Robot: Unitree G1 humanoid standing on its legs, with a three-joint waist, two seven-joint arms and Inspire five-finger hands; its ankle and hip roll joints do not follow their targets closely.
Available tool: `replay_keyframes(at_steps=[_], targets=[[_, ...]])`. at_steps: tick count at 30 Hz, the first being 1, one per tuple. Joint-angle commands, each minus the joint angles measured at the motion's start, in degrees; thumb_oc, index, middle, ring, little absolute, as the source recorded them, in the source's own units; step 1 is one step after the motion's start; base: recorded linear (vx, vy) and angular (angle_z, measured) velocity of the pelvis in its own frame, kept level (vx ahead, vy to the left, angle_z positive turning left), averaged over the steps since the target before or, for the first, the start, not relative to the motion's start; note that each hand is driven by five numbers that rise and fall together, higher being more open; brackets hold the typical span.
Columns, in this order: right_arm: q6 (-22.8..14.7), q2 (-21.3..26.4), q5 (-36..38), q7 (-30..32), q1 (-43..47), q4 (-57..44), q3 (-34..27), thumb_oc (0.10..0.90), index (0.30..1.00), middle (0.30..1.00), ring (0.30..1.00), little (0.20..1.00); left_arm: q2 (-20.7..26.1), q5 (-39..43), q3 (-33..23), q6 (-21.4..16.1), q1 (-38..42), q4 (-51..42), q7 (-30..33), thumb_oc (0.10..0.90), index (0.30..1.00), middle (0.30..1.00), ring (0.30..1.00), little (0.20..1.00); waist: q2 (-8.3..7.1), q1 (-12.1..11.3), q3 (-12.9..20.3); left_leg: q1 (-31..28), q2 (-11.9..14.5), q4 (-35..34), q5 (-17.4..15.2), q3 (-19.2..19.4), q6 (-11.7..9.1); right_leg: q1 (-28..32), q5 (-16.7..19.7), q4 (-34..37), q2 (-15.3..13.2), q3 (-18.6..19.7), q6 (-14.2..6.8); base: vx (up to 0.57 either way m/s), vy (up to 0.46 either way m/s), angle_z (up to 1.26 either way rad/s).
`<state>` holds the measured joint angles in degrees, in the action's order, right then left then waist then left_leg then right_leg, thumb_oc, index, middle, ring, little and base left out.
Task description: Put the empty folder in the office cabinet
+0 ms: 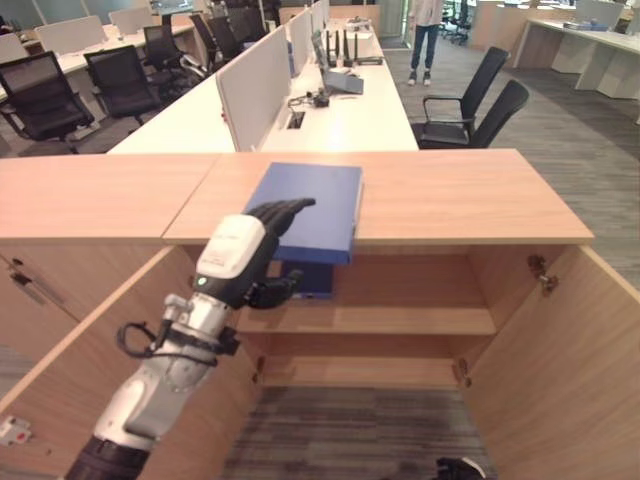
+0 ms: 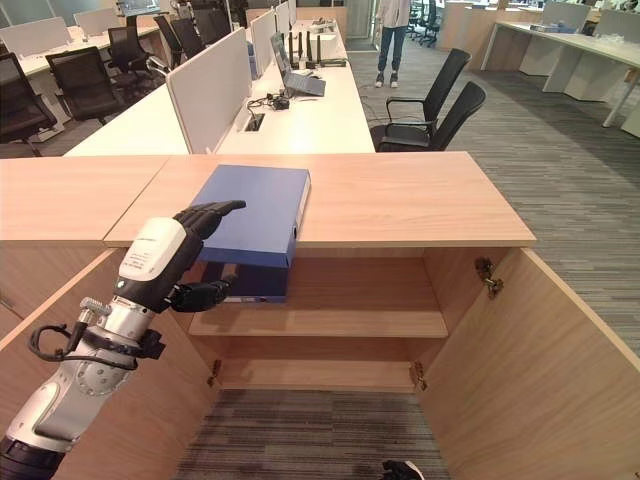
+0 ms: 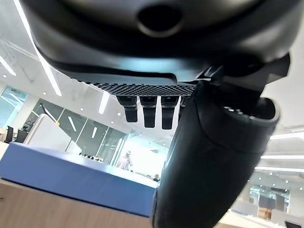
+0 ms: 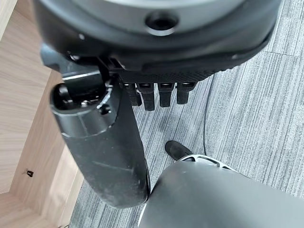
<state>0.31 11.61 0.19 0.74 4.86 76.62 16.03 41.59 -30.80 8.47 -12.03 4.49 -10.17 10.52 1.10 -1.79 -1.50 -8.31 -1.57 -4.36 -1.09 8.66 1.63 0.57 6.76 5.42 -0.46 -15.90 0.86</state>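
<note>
Lying flat on the wooden top of the cabinet (image 1: 450, 200), the blue folder (image 1: 312, 205) is a thick, box-shaped binder with a smooth matte cover, and its near end juts out past the front edge over the open compartment. The left hand (image 1: 262, 235) is open around that overhanging end: its dark fingers (image 2: 215, 212) lie spread along the cover while the thumb (image 2: 205, 293) curls beneath, so the folder is between them but not yet pinched. The back of the hand carries a smooth white shell.

The cabinet is light wood-grain laminate with square edges. Both doors stand open, the right door (image 2: 540, 350) swung wide with a metal hinge (image 2: 487, 275) showing near its top. Inside, a flat wooden shelf (image 2: 340, 322) crosses the compartment, and another blue folder (image 1: 318, 278) stands on it just below the one on the cabinet top.

The right hand (image 4: 142, 92) hangs low above grey ribbed carpet (image 4: 251, 109), its fingers relaxed and holding nothing.

Beyond the cabinet runs a long white counter (image 1: 350, 120) with grey divider screens (image 1: 250, 85), black mesh chairs (image 1: 470, 105) beside it, and a person (image 1: 425, 35) standing far off.
</note>
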Motion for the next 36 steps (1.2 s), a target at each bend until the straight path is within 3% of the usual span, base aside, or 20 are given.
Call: replay_keyframes(at_steps=[1,13,23,36], targets=[[0.9,-0.8,-1.4,-0.7,-1.6,3.6,4.0,0.8,0.9,0.9,0.9,0.9,3.2,-4.5,-1.0,-0.3,9.9,-0.4,5.1,0.8,0.9,0.9,0.9,0.9,-2.64,0.4,3.0,1.8,1.2,-0.6,-2.6,0.0,-3.1,5.1,-5.2,-0.4,-2.5,2.5,-6.4,0.01,0.007,-0.03],[1.2,-0.3,-2.2,-0.5,-1.7,3.2,5.3,0.8,0.9,0.9,0.9,0.9,3.6,-12.1,4.6,4.1,19.6,9.0,8.6,0.8,0.9,0.9,0.9,0.9,-2.39,1.6,3.5,1.4,1.2,-0.6,-3.0,0.8,-3.1,5.0,-5.2,-0.4,-2.5,3.3,-6.5,0.01,0.001,-0.05],[0.9,0.0,-2.1,0.6,-1.5,3.3,6.1,0.8,0.9,0.9,0.9,0.9,2.6,-18.7,12.7,8.4,28.6,20.3,12.0,0.8,0.9,0.9,0.9,0.9,-2.18,2.7,3.8,1.2,1.0,-0.6,-3.2,1.4,-3.0,4.8,-5.2,-0.4,-2.4,3.8,-6.7,0.0,0.001,-0.04],[0.8,0.4,-2.1,0.8,-2.3,2.9,5.4,0.8,0.9,0.9,0.9,0.9,0.7,-19.6,14.4,10.5,24.6,28.4,10.5,0.8,0.9,0.9,0.9,0.9,-2.16,3.1,3.8,0.8,1.1,-0.6,-3.4,2.1,-2.9,5.0,-5.2,-0.4,-2.4,4.3,-6.7,0.0,0.001,-0.01]])
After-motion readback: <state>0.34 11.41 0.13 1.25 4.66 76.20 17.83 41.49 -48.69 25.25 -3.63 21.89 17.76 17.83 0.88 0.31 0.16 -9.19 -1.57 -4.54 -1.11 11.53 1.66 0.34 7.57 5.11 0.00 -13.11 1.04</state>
